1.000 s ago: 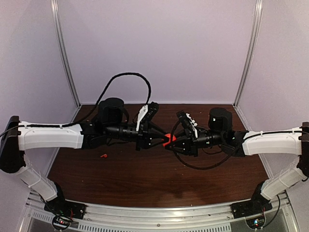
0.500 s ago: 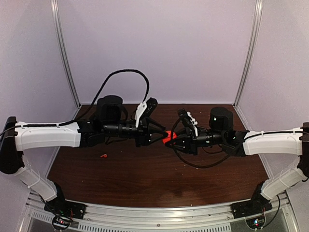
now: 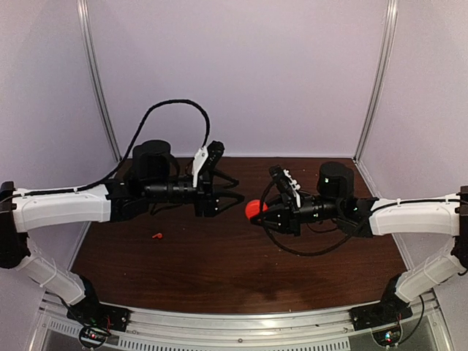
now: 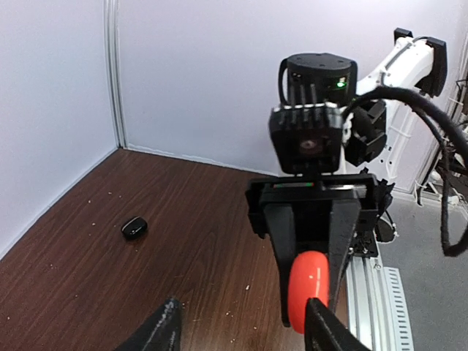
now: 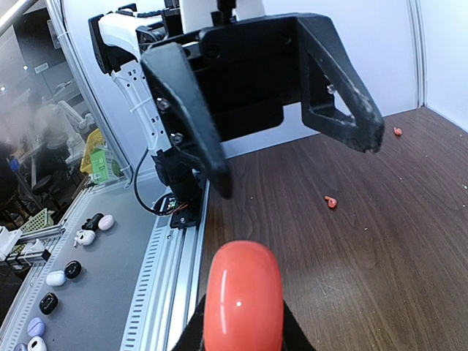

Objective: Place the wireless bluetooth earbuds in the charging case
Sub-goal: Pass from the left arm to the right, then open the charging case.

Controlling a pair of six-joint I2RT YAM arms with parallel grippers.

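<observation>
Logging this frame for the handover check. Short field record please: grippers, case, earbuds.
left gripper: open, empty, facing the case across a gap
right gripper: shut on the charging case
charging case: red side showing, held on edge above the table
small black object: loose on the table, away from both grippers
red earbuds: loose on the table, left half
insertion: neither earbud in the case yet
</observation>
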